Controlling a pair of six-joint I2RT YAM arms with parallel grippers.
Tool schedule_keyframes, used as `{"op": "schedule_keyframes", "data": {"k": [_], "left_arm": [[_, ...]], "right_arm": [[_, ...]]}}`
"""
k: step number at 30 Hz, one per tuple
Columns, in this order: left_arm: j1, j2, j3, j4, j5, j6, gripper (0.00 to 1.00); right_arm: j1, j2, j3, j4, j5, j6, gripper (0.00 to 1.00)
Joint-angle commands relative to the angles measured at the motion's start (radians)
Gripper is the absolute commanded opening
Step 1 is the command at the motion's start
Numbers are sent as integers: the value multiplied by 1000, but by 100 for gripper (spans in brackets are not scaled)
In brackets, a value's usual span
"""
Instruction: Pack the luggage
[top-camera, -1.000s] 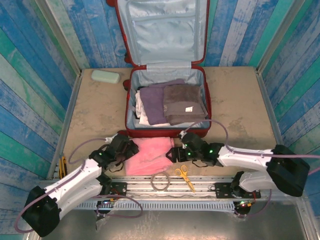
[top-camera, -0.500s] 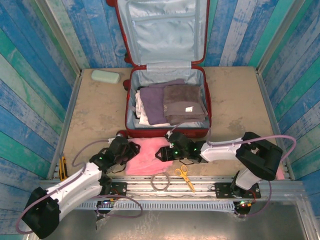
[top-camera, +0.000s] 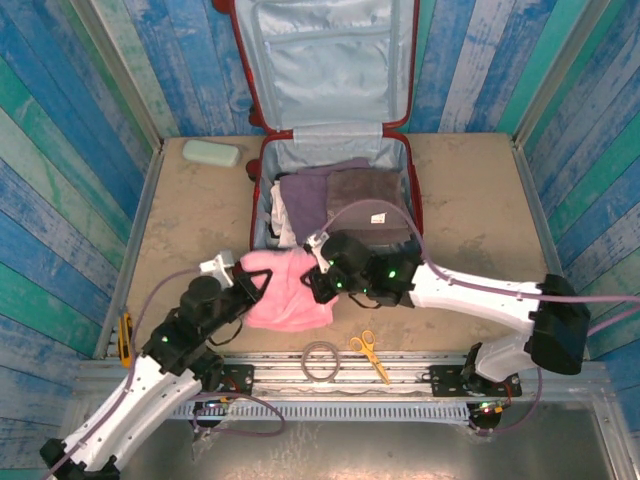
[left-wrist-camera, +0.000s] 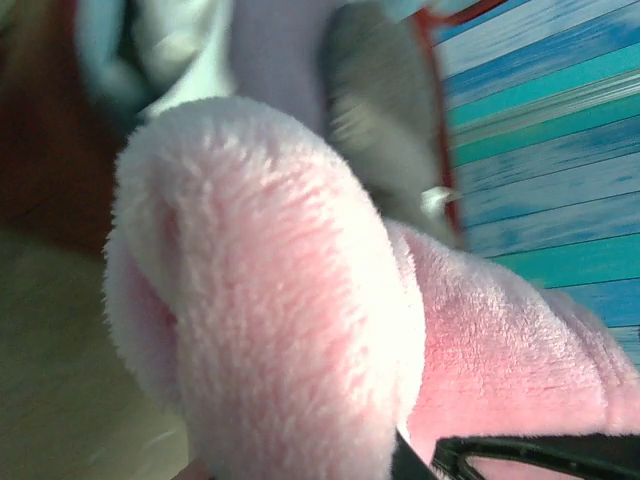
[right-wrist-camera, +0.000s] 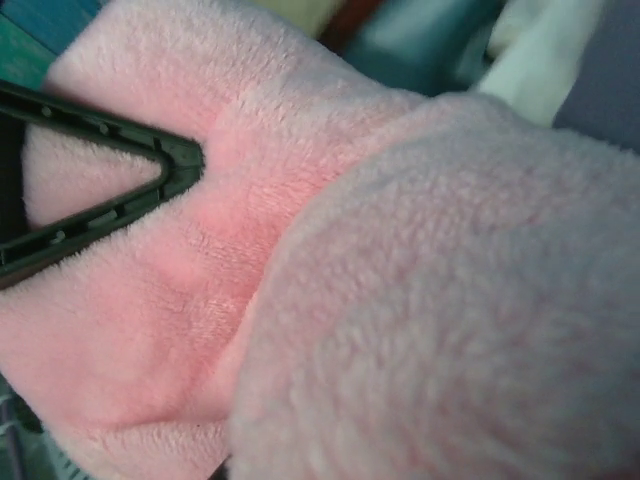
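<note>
One large red luggage (top-camera: 330, 70) sits at the middle of the desk's (top-camera: 480, 220) far edge. Its lid stands open against the back wall, and its tray is already half filled with a folded purple garment (top-camera: 305, 205) and a grey-brown towel (top-camera: 370, 195).

A second ago a pink fleece cloth (top-camera: 287, 292) lay flat on the desk between the tray's near wall and the near edge, with both sets of fingers spread wide at its two sides. Now the left fingers (top-camera: 250, 287) and right fingers (top-camera: 320, 284) are clamped onto it from left and right, and it hangs bunched between them, raised and drawn up to the tray's near wall. I judge the pick-up done. What remains is carrying the cloth over that wall and laying it on the pile.

The overhead view gives the layout: both arms converge on the cloth, and the scissors (top-camera: 370, 352) and a small ring (top-camera: 321, 360) lie untouched by the near edge. It shows the grips themselves only in part.

The wrist views look closer. The right one shows a black finger (right-wrist-camera: 180, 160) sunk deep in the pile, and the left one shows a finger (left-wrist-camera: 445, 460) under a thick fold of fleece (left-wrist-camera: 280, 300). The opposing fingers are buried, so the pinch seems firm rather than plainly shows. Behind that fold, blurred, are the luggage's clothes.
</note>
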Motion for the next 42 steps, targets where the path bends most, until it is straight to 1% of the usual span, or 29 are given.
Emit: {"op": "schedule_keyframes", "data": {"k": [1,3,5,6,7,9,10,11,12,13,14,16,18,21,23,25,27,28,32,35,38,40,41,42], "left_arm": [[-5,29,-25,185,54,15,1],[-13,90,-39,300,70,11,3],[-42,154,-30,380,27,31,4],[-57,181,-21,405,-1,41,4],[-76,214,-11,428,-45,45,4],[-105,278,-6,501,-103,43,6],[-119,314,-3,537,-134,32,9],[-134,351,-3,571,-160,17,16],[-146,383,-3,599,-181,7,29],[-160,417,0,623,-199,1,45],[-172,448,11,627,-221,-1,56],[-184,498,36,593,-252,9,71],[-188,518,61,513,-296,14,77],[-188,499,82,385,-393,27,81],[-188,470,92,318,-459,41,82],[-188,437,104,269,-519,66,83],[-188,407,119,228,-567,97,84],[-188,397,127,205,-590,109,86],[-188,366,160,116,-661,157,89],[-188,346,171,70,-704,179,91],[-188,322,171,49,-740,196,93],[-188,312,173,50,-761,214,95],[-186,311,176,51,-772,225,95],[-186,313,181,54,-779,238,96]], "right_arm": [[5,-29,124,-178,217,-233,1],[4,-25,166,-172,308,-344,0],[3,-10,214,-152,413,-469,1],[0,-2,226,-133,445,-525,0],[-9,8,239,-107,466,-585,1],[-36,33,267,-73,449,-681,1],[-56,51,279,-56,436,-723,1],[-81,71,293,-39,422,-755,0],[-104,89,304,-28,399,-781,1],[-132,112,316,-16,380,-807,1],[-159,136,328,-1,363,-833,0],[-205,186,342,27,322,-905,1],[-233,246,351,77,330,-997,1],[-255,352,396,114,358,-1119,1],[-260,417,427,138,353,-1187,1],[-261,479,465,168,359,-1235,1],[-262,531,509,171,339,-1269,1],[-262,554,526,176,326,-1286,1],[-265,611,540,242,268,-1366,1],[-268,638,520,328,242,-1436,1],[-271,657,517,399,230,-1483,1],[-281,675,537,404,212,-1499,1],[-286,690,555,404,213,-1502,4],[-290,708,575,401,220,-1502,11]]}}
